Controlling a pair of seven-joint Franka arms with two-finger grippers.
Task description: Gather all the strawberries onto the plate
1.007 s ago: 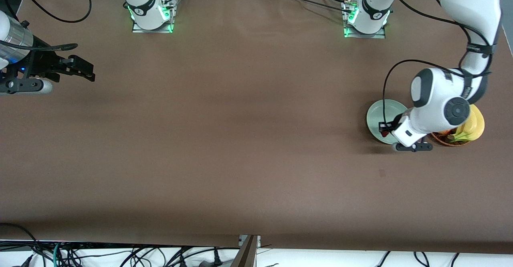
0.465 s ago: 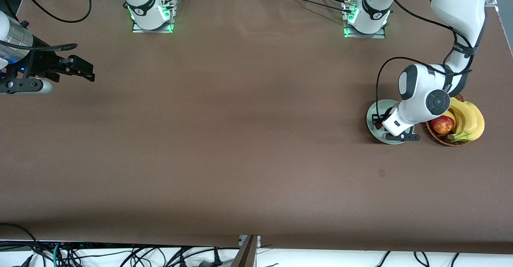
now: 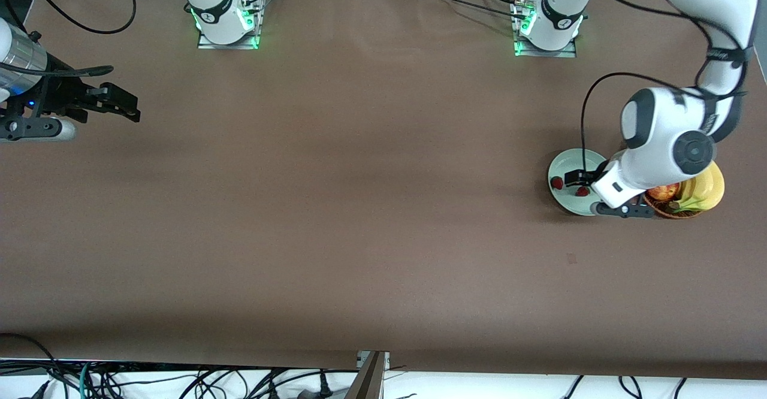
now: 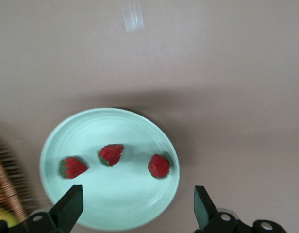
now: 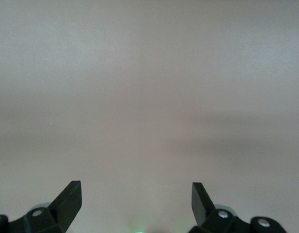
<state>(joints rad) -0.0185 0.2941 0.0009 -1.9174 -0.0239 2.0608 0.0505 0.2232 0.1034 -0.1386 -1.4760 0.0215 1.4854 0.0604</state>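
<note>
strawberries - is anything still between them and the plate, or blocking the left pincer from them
Nothing visible does. All three strawberries already lie on the plate, apart from one another. The left pincer hangs open and empty right above the plate, beside the basket.

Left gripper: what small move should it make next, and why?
Probably lift straight up and draw back toward its base. The left wrist view shows three strawberries lying in the mint-green plate, and the left gripper over the plate holds nothing, its jaws wide open. The right gripper waits at its end of the table.
</note>
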